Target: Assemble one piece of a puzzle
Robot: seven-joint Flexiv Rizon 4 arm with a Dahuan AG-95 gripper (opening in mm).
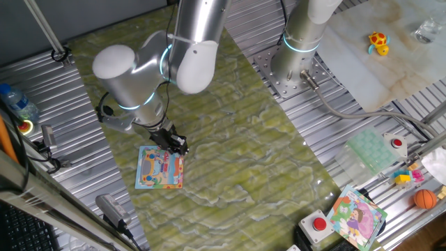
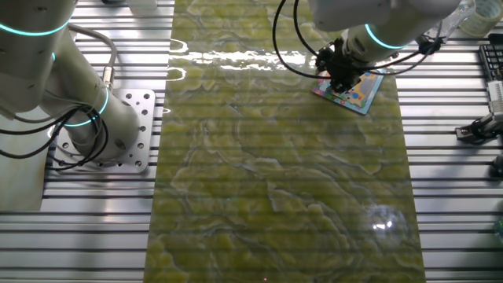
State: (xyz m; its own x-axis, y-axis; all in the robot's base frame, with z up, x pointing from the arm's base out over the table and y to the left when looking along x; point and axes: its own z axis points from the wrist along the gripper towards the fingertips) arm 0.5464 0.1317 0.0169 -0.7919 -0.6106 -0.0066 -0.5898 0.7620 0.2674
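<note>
One fixed view: gripper [image 1: 177, 146] low over the puzzle [image 1: 159, 169] corner — its opening and hold cannot be told.

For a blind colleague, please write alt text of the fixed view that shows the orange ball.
The gripper is low over the top right corner of the puzzle, which lies on a green mat. A second, purple-and-green puzzle board sits far right.

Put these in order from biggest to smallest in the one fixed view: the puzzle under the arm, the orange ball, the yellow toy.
1. The puzzle
2. Orange ball and yellow toy: they look alike in size, so no ranking.
</note>
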